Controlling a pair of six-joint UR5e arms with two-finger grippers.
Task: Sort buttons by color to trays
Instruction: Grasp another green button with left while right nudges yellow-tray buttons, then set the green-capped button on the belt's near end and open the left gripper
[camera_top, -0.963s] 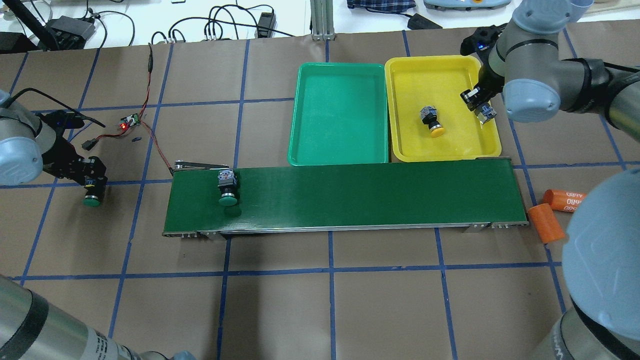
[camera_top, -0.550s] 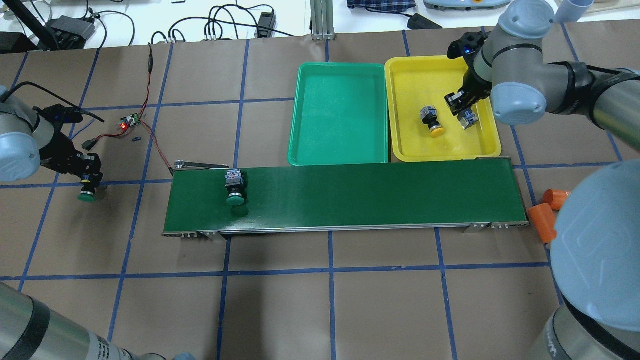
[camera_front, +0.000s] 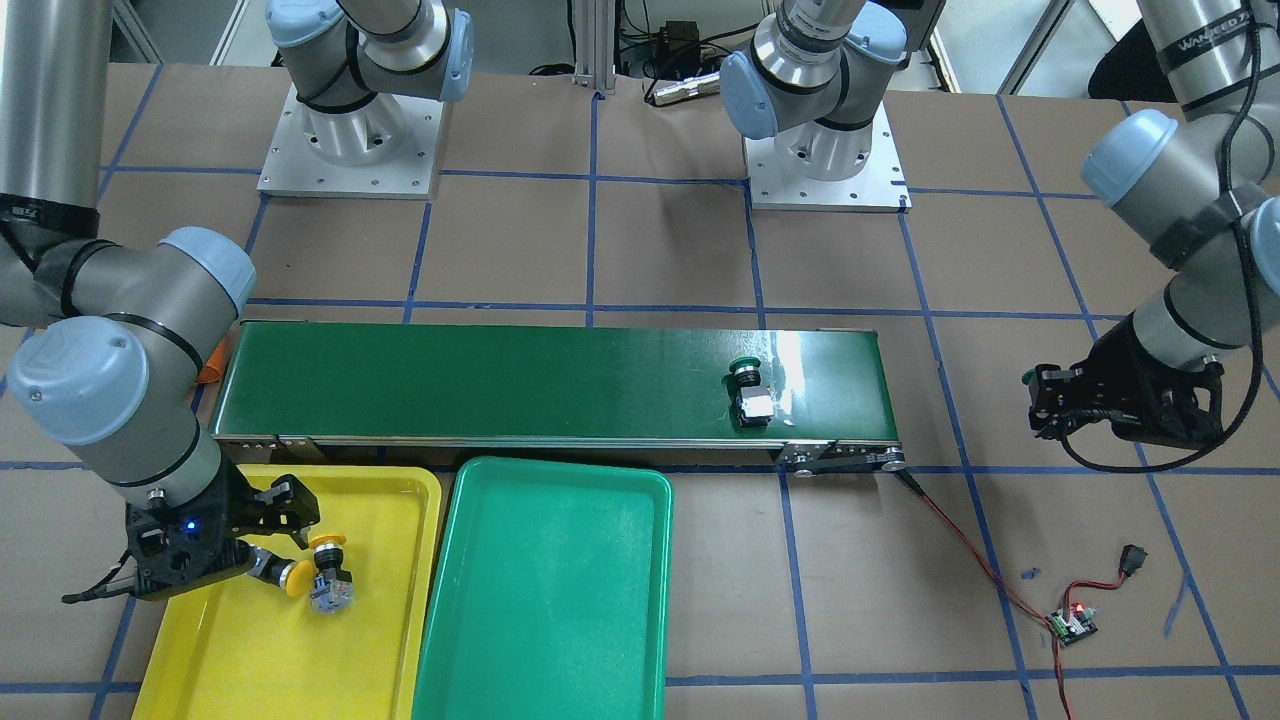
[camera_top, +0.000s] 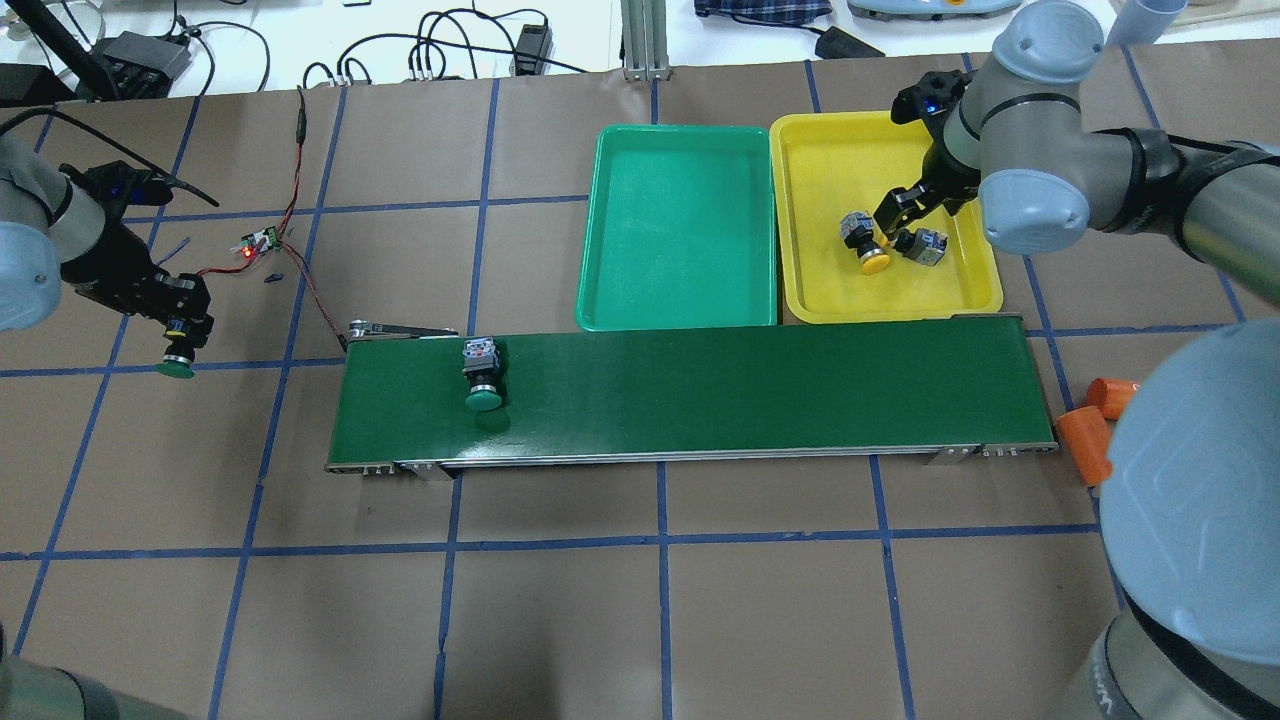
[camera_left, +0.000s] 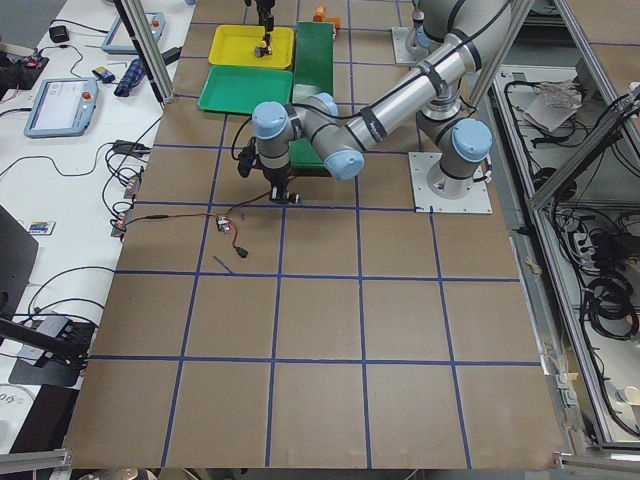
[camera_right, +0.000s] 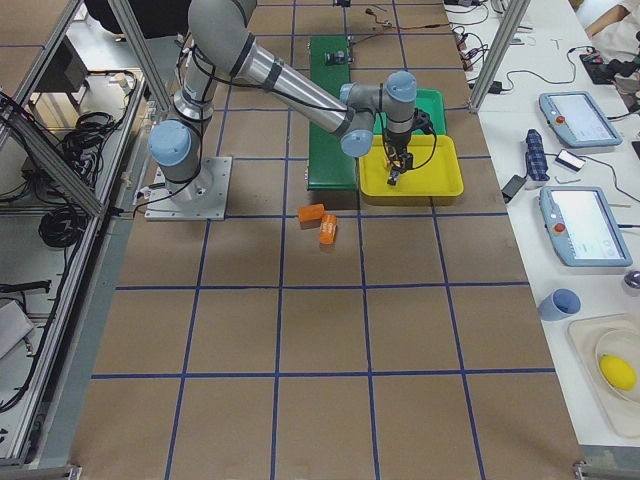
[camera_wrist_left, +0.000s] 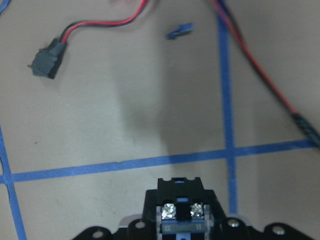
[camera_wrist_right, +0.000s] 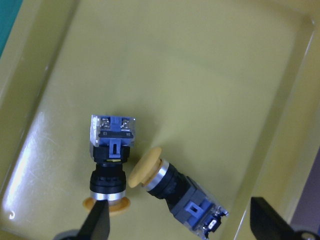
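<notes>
Two yellow buttons (camera_top: 862, 242) (camera_top: 924, 245) lie side by side in the yellow tray (camera_top: 830, 160); both show in the right wrist view (camera_wrist_right: 111, 150) (camera_wrist_right: 170, 187). My right gripper (camera_top: 903, 218) hovers over them, open and empty, with its fingertips (camera_wrist_right: 97, 225) at the frame's bottom. The green tray (camera_top: 680, 230) holds nothing. One green button (camera_top: 483, 380) lies on the conveyor belt (camera_top: 750, 390) near its left end. My left gripper (camera_top: 180, 335) is shut on a second green button (camera_top: 176, 368), cap down, above the table left of the belt; its contact block (camera_wrist_left: 181, 207) shows between the jaws.
A small circuit board (camera_top: 262, 240) with red wires lies beyond the left gripper, the wires running to the belt's left end. Two orange cylinders (camera_top: 1085, 442) (camera_top: 1108, 395) lie right of the belt. The trays stand against the belt's far side.
My right gripper moved left over the yellow tray and let go of the second yellow button. The belt's green button travelled right. My left gripper carried its green button up.
</notes>
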